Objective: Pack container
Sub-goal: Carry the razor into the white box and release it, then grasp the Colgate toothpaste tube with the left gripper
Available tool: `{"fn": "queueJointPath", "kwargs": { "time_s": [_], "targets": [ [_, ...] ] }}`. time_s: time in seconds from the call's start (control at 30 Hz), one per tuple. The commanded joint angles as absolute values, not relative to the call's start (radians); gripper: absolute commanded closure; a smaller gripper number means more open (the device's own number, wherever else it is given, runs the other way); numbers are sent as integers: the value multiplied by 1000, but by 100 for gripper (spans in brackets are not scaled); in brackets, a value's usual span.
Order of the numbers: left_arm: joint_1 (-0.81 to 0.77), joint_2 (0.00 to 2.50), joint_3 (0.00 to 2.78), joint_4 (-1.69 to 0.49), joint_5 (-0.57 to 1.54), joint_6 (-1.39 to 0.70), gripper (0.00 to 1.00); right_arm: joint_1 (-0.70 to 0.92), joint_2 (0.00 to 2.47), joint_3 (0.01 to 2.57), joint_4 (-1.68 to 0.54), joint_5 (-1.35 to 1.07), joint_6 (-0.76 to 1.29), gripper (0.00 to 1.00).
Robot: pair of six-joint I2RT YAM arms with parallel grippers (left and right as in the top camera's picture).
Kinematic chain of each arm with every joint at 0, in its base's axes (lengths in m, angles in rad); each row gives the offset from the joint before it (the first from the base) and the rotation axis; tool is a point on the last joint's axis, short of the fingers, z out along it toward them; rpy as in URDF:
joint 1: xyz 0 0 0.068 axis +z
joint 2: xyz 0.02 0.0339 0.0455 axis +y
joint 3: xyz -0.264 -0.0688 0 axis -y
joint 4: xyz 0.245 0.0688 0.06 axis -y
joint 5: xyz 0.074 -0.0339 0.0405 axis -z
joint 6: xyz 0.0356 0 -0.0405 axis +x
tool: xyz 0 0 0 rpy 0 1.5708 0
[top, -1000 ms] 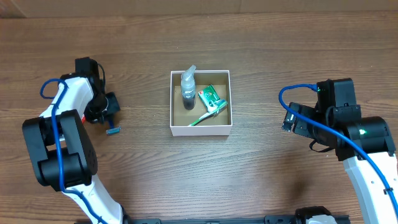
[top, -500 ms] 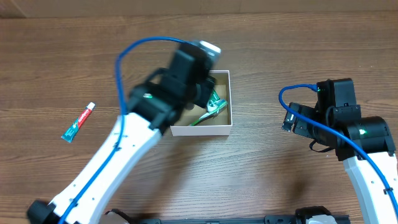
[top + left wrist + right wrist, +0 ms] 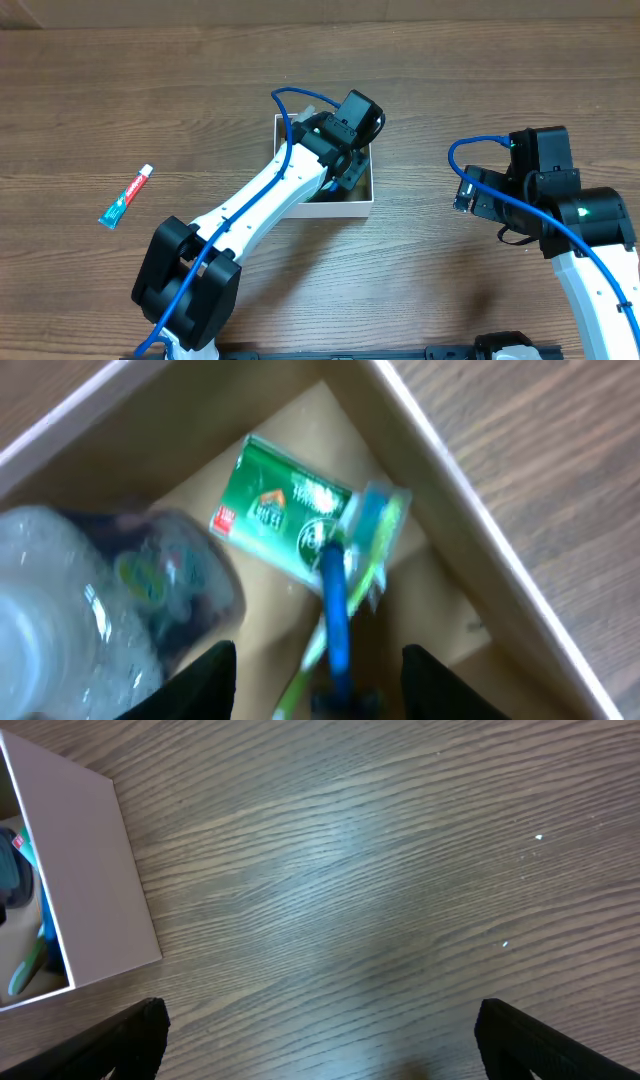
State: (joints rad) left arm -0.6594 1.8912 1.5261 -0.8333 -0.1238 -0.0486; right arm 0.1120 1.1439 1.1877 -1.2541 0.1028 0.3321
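R gripper (image 3: 320, 1010) hung on the near side over bare wood table (image 3: 450, 60), well right of the container (image 3: 325, 210). Its jaws were spread wide w/ nothing btwn them. Its wrist cam caught only the container's white outer wall and a bit of its inside at the left edge. At approx the same depth, far left, a small red/white/green toothpaste tube (image 3: 127, 195) lay on the table, well apart from everything else.

Further back, mid-table, sat the container: square, shallow, thin white walls, brown cardboard floor. L arm (image 3: 260, 200) reached across it from the near-left. L gripper (image 3: 318, 652) was down over the container's right half, fingers (image 3: 222, 680) half apart and still opening. A blue-handled item (image 3: 336, 610) lay on the floor btwn them; too blurred to say what it was. Past it a green packet (image 3: 285, 520) lay flat, w/ a green-blue strip (image 3: 378, 525) at its corner by the wall. A clear bottle (image 3: 100, 590) lay left of those, also inside.
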Motion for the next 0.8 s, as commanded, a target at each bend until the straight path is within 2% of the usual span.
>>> {"fn": "queueJointPath", "kwargs": {
  "time_s": [0.0,0.03,0.17,0.33,0.37,0.5,0.6,0.77],
  "targets": [
    [-654,1796,1685,-981,-140,-85,51,109,1142,1191,-1251,102,324,0],
    [-646,1751,1726,-1047,-170,-99,53,109,1142,1191,-1251,102,324,0],
    [-513,1564,1744,-1116,-291,-152,47,109,1142,1191,-1247,102,324,0],
    [-58,1520,1687,-1200,-153,-145,38,109,1142,1191,-1247,102,324,0],
    [52,1525,1639,-1180,-99,-145,33,109,1142,1191,-1247,102,324,0],
    [365,1604,1451,-1031,19,-149,27,109,1142,1191,-1248,102,324,0],
    [455,1714,1406,-973,53,-141,26,109,1142,1191,-1248,102,324,0],
    [463,1891,1406,-933,55,-109,27,109,1142,1191,-1248,102,324,0]
  ]
}}
